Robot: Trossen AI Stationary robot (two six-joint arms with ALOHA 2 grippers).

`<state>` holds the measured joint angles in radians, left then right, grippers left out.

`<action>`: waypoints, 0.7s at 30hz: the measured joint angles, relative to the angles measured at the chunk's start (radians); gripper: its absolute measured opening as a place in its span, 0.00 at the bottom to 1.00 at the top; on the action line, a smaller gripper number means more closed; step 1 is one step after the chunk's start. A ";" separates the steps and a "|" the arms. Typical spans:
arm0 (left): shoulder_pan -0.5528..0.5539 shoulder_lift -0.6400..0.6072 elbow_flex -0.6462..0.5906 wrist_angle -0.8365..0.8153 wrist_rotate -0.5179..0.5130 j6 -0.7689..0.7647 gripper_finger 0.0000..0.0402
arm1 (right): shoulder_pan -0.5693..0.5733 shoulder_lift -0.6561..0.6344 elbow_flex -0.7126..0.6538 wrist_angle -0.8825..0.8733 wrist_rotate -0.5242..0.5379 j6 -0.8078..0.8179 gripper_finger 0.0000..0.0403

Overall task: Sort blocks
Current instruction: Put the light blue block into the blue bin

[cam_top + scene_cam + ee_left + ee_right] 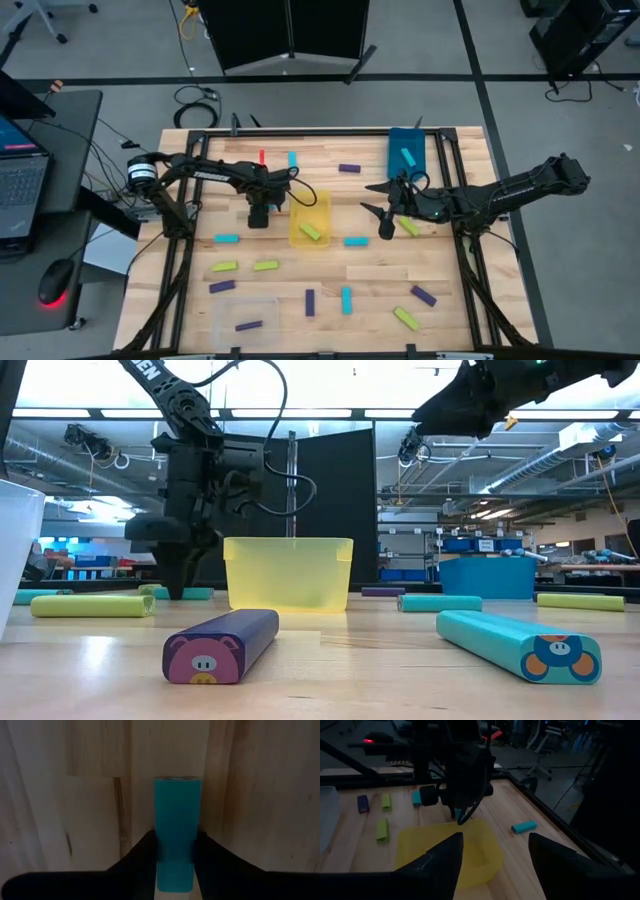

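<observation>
Left pincer point(175, 855) clamped low; right pincer point(495, 850) spread.

The robot consists of 2 black jointed arms, each ending in a gripper with 2 dark tapered fingers: the left gripper point(259, 215) and the right gripper point(386, 222). Black cables loop along the left arm, which carries a white band near its base and white lettering.
</observation>
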<state>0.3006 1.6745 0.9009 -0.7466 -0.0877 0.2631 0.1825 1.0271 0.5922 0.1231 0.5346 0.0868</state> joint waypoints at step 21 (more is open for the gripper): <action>0.001 -0.129 0.194 -0.137 -0.023 -0.017 0.25 | 0.003 0.000 0.000 0.028 -0.001 -0.047 0.57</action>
<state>0.3019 1.5453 1.0945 -0.8838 -0.1107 0.2457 0.1853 1.0271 0.5926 0.1509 0.5339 0.0399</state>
